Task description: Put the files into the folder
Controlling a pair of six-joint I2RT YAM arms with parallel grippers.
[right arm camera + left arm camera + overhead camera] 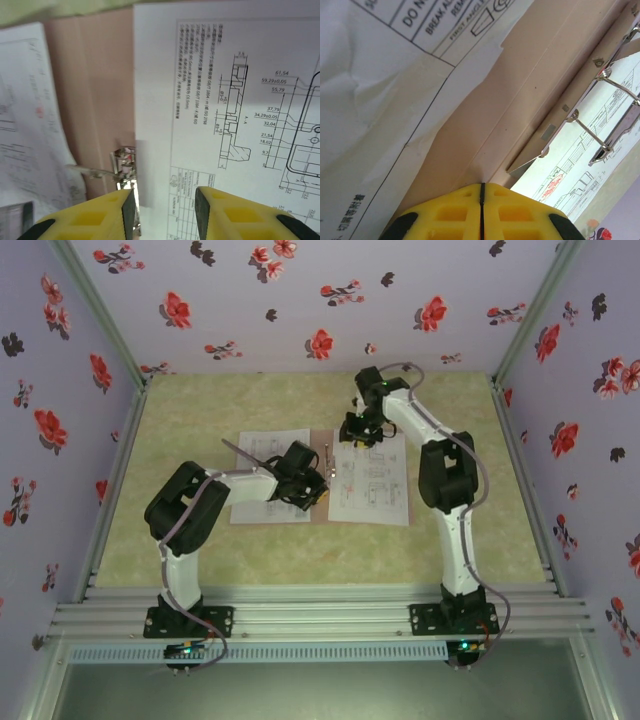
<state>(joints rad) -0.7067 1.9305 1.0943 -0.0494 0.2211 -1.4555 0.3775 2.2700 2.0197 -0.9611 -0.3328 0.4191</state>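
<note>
Nearest, on the left: left arm bent in over the table [200, 560], left gripper [318, 485] low above the middle of the folder [320, 514]. From its own wrist, left gripper [482, 192] shut tight, yellow fingers meeting in one dark seam right at a crease in the folder [530, 75] card. No telling whether any card is nipped there. Mid-table: folder open and flat, one printed sheet on each half. Left sheet [250, 512] on the left half, rumpled up close [370, 75]. Right sheet [375, 485] flat on the right half, and right sheet [580, 165] lying beneath the wire loops of the metal clip [600, 110] by the spine. Farther back, right arm reaching in from the near right and bending over the far end of the right sheet. Right gripper [358, 435] pointing down there, fingers parted to a middling gap, nothing between them. From its wrist, right gripper [165, 196] above the left margin of the right sheet [210, 65], just beside the metal clip [124, 167] — bare folder [95, 75] card and left sheet [25, 110] off to the left.
</note>
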